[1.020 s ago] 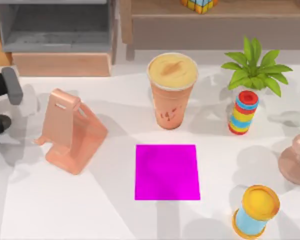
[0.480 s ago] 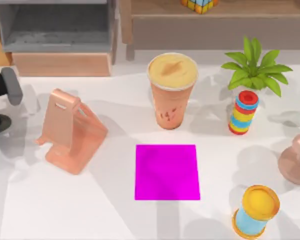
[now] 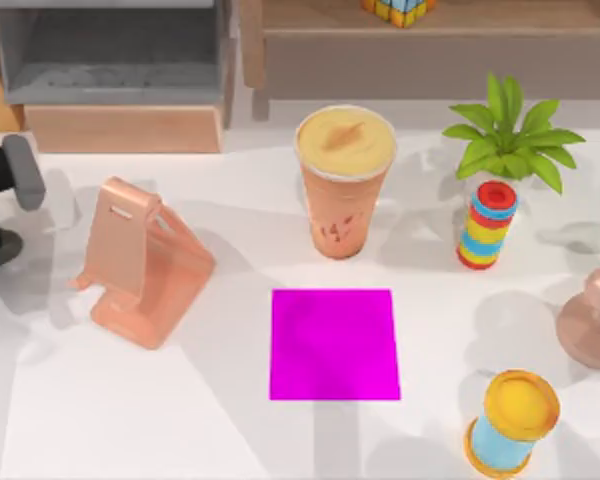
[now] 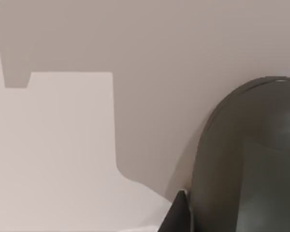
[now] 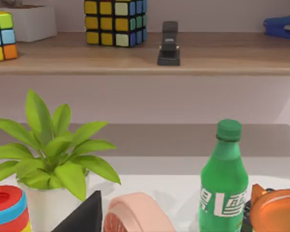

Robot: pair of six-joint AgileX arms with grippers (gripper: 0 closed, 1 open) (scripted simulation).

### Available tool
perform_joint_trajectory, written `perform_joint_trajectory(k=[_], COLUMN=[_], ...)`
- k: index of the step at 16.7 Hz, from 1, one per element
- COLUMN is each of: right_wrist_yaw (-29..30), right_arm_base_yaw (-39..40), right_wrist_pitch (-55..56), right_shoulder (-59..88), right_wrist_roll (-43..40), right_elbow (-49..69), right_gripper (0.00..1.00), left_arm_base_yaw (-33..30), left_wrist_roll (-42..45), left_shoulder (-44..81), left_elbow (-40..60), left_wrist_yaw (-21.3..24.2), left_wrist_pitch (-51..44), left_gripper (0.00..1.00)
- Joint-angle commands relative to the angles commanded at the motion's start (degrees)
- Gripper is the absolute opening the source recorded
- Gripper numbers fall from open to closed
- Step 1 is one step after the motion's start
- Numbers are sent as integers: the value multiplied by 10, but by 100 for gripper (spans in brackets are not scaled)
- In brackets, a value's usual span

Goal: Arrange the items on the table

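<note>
Orange cup point(image 3: 345, 180) with a creamy top stood upright at the back-centre of the white table point(image 3: 130, 420), just behind the magenta pad point(image 3: 334, 344) and not touching it.

Judged tall and top-heavy, with a smooth, tapered, probably thin wall that would slip or dent under a hard squeeze. Best taken from the side, mid-wall below the rim, and kept upright.

Left pincer point(image 3: 2, 208) sat at the table's left edge, beside the peach stand point(image 3: 140, 262). The left wrist view showed a dark grey rounded shell very close, probably the mouse point(image 4: 246, 164). Whether the pincer was spread or pinching it could not be told. The mouse looked hard, light and slick-domed; hold it across the flanks.

Right pincer point(image 5: 84, 216) was idle on the right, near the plant point(image 5: 48, 154); state could not be told.
</note>
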Motion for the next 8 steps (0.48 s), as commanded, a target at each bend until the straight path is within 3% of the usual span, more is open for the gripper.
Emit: perform_joint_trajectory(k=[5,8], right_wrist_yaw=[0,0], right_arm_base_yaw=[0,0], right_wrist_pitch=[0,0], right_shoulder=[0,0], right_wrist_roll=[0,0], right_elbow=[0,0], right_gripper=[100,100], left_arm_base_yaw=[-1,-1], left_wrist_roll=[-2,-2], left_shoulder=[-11,-24], left_elbow=[10,53], left_wrist_yaw=[2,2], left_wrist_pitch=[-15,-75], left_gripper=[0,0])
